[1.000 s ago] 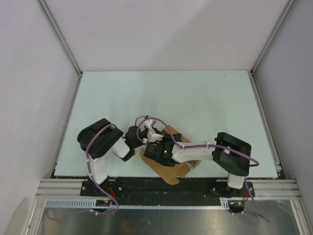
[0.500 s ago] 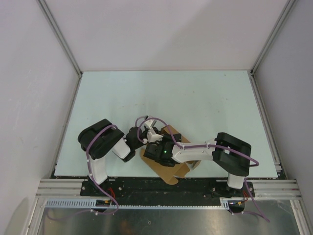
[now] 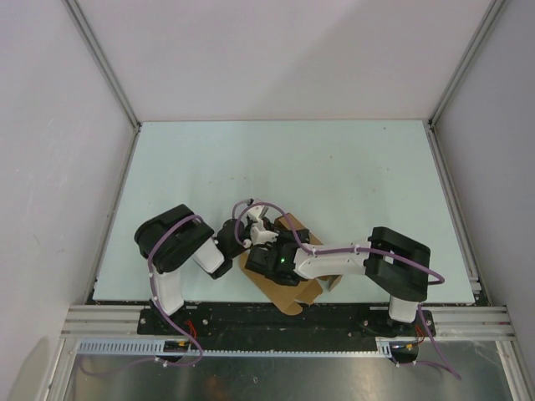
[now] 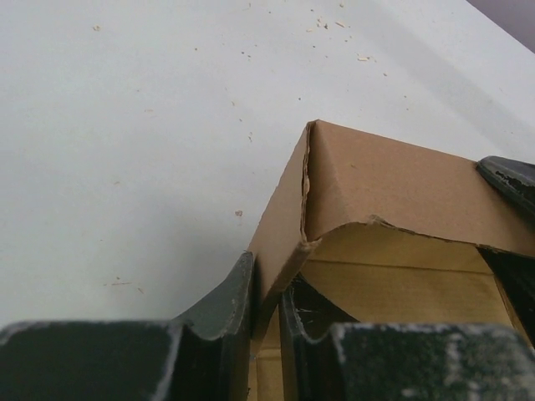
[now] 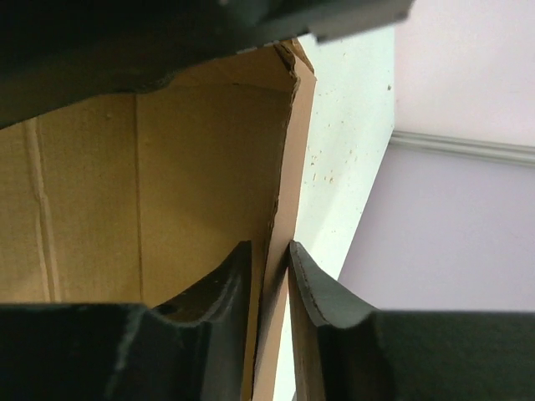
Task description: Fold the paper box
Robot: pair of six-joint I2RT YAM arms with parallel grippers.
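The left gripper (image 4: 266,294) stands narrow, with a side wall of the box (image 4: 393,188) pinched between its fingers near a torn corner. The open box sits at the near edge of the table (image 3: 334,167), between the two arms. The right gripper (image 5: 269,276), also narrow, is opening around another upright wall.

The pale green desk (image 3: 334,175) fills the middle, with white walls (image 3: 276,58) at 12, 9 and 3 o'clock. At 6 o'clock a metal frame (image 3: 109,319) runs along its near edge. Small brown crumbs (image 4: 238,213) lie scattered on the desk.
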